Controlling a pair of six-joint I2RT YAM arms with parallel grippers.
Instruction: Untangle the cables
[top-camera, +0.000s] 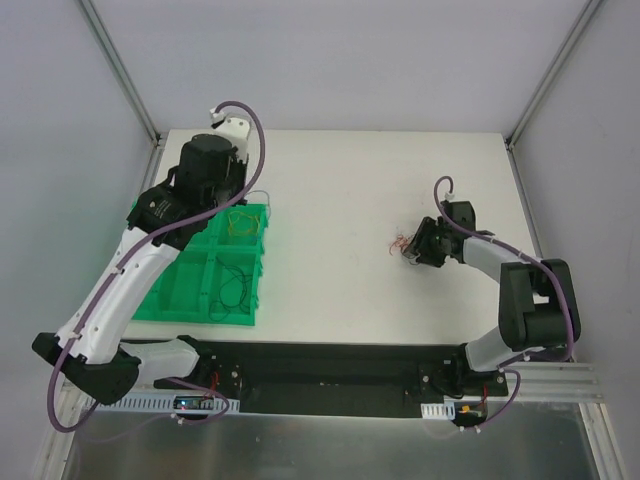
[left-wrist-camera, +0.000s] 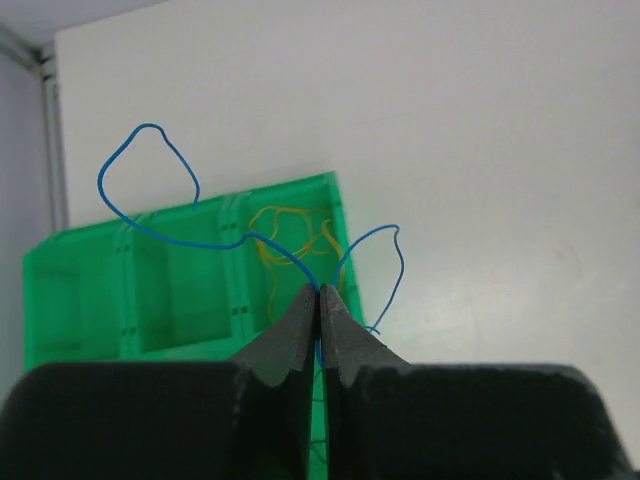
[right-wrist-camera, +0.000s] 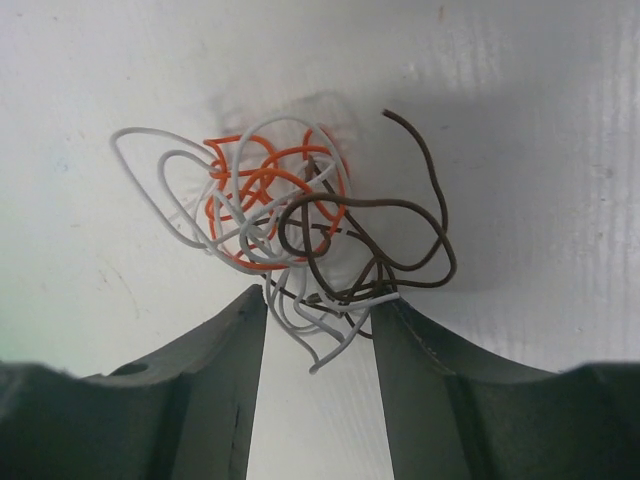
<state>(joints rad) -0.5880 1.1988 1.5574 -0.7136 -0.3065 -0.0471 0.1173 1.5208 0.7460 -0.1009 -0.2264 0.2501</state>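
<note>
Wires in white, orange and brown lie in a small tangle on the white counter, right of centre. The right pincer stands half wide at the tangle's near edge, with a few white and brown loops lying loose between its fingers. The left pincer is closed tight on a thin blue wire, above the green tray. A yellow wire sits in the tray's far right compartment.

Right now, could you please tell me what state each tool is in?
Left tool: closed on a blue wire.
Right tool: open, its tips at the edge of the wire tangle.
</note>
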